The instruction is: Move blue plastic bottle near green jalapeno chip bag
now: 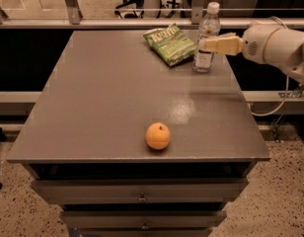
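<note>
The blue plastic bottle (207, 21), clear with a white cap and a white label, stands upright at the far right of the grey table (107, 107). The green jalapeno chip bag (170, 44) lies flat just left of it, almost touching. My gripper (202, 44) reaches in from the right at the height of the bottle's label. Its tan fingers (222, 45) straddle the bottle, with the near one crossing in front of it. The gripper is open and the bottle rests on the table by itself.
An orange (157, 136) sits near the table's front edge, slightly right of centre. The table's right edge is close to the bottle. A railing (117, 22) runs behind the table. Drawers (142, 191) are below the front edge.
</note>
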### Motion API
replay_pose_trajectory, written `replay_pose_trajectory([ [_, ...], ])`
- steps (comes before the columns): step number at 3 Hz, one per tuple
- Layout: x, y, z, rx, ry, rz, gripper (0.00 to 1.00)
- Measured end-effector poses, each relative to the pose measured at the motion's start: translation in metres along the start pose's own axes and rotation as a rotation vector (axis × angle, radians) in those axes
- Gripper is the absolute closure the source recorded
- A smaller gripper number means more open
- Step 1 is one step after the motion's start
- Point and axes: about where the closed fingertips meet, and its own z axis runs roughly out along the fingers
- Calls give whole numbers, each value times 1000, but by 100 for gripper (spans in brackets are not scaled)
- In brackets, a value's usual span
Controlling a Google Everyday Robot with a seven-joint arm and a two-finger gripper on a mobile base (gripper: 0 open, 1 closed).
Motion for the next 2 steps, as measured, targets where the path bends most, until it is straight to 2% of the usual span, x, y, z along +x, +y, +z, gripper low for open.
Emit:
replay_pose_trajectory([
  [1, -26, 20, -69, -94, 62, -42, 0],
  [2, -16, 37, -68, -155, 94, -41, 0],
])
